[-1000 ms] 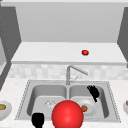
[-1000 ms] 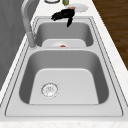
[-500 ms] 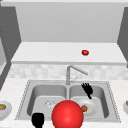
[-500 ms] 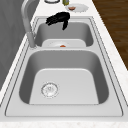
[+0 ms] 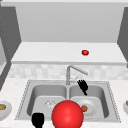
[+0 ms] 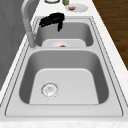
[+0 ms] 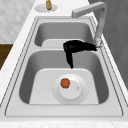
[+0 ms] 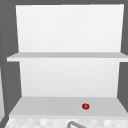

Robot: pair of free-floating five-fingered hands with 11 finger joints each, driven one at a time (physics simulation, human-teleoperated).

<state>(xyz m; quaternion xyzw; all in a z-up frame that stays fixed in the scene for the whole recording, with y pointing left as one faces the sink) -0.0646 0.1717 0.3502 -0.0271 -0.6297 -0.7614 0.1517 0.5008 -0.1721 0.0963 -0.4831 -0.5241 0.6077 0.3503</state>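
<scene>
Right hand [image 5: 82,86] hangs with fingers [image 7: 91,46] straight and close together, thumb dropped downward, holding nothing, beside the faucet [image 5: 72,72] base above the right basin. Directly below sits a white plate [image 7: 75,93] carrying a small orange item [image 7: 65,83]. Left hand [image 5: 38,119] shows at the sink's [image 5: 23,100] front edge; its finger state cannot be told.

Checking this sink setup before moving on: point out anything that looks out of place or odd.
One thing stands out: a big red ball at the sink's front edge. A plate with a small orange item lies in the right basin, under the open right hand. The left hand hangs at the front rim.
</scene>
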